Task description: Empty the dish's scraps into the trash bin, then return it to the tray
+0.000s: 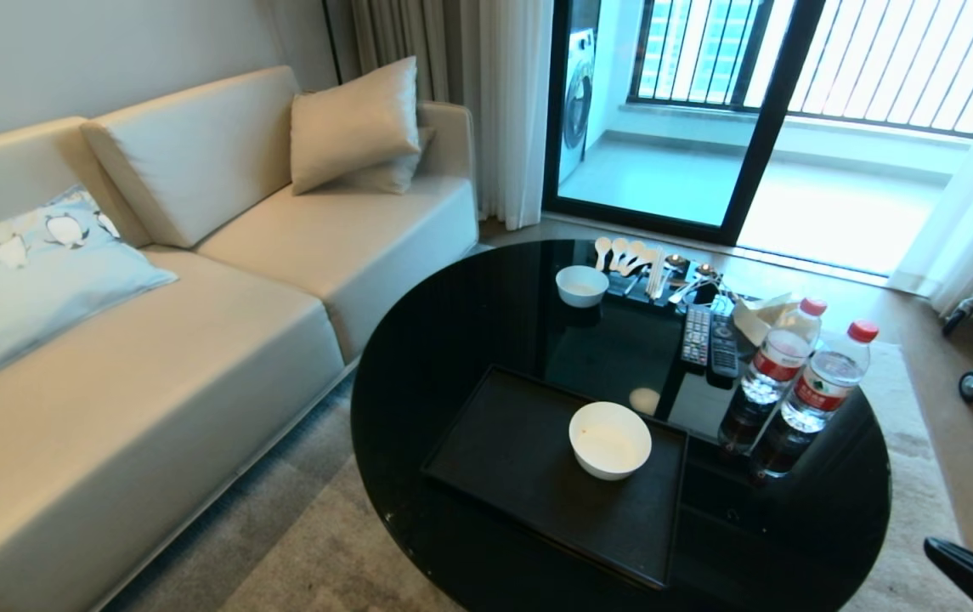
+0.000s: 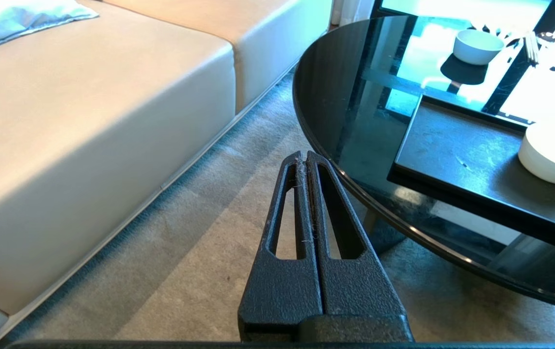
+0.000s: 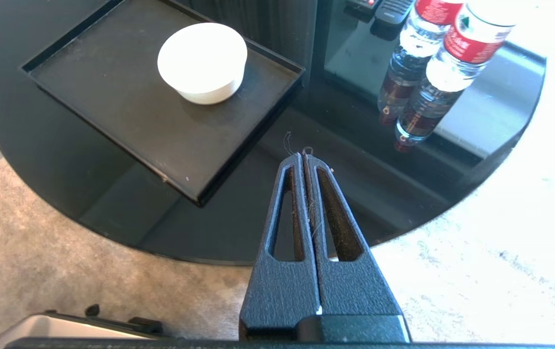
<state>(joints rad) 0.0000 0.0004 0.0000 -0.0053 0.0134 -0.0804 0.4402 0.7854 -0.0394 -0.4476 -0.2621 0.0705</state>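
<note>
On the tray [image 1: 486,459] sits the dish [image 1: 610,439]; beside the tray, the right pincer [image 3: 305,156] hangs pressed closed, empty; the left pincer [image 2: 303,156] likewise.

Bare tray [image 1: 503,459] floor left of the bowl [image 1: 610,439], open from the tray's near and left edges. Bowl close to the tray's right edge. Two water bottles [image 1: 796,387] upright beside that edge, near the table's [image 1: 452,340] right edge, leaving a reach from the near right open. Remotes [image 1: 709,340] beyond the bottles. Small bowl [image 1: 581,285] and spoons [image 1: 630,255] crowding the far edge. Open glass mid-table between small bowl and tray. Sofa [image 1: 197,340] close along the table's left edge.
</note>
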